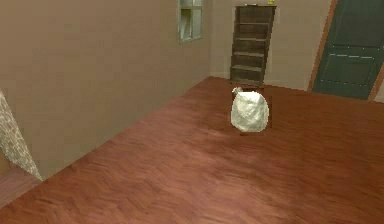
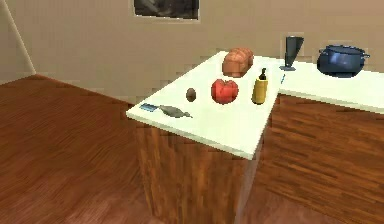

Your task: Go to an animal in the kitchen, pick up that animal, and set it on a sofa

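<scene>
Blob (image 1: pixel 249 110) on floor (image 1: pixel 140 165) looks light, maybe slippery; I'd grip its middle, hand state I cannot tell.

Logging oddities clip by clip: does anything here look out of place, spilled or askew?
One thing: a pale lumpy object sits alone in the middle of the wooden floor, which looks stray. On the counter the bottle stands upright and nothing looks spilled.

Counter (image 2: pixel 232 125) w/ bread (image 2: pixel 237 63), tomato (image 2: pixel 225 91), bottle (image 2: pixel 260 87)
</scene>
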Controlling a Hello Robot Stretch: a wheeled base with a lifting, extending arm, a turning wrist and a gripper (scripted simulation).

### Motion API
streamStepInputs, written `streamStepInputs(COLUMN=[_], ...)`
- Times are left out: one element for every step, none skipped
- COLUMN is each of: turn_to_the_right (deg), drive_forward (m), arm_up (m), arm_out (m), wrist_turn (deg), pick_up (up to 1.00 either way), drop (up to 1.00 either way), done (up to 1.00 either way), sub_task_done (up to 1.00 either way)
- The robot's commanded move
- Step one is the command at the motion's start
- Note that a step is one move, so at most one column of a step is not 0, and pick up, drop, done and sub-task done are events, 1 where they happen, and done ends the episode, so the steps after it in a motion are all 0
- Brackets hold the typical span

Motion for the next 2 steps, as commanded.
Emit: streamStepInputs(turn_to_the_right=[0.0,0.0], drive_forward=[0.00,0.00], arm_up=[0.38,0.00], arm_out=[0.00,0.46], wrist_turn=[0.0,0.0], pick_up=[0.00,0.00], drop=[0.00,0.00], done=[0.00,0.00], sub_task_done=[0.00,0.00])
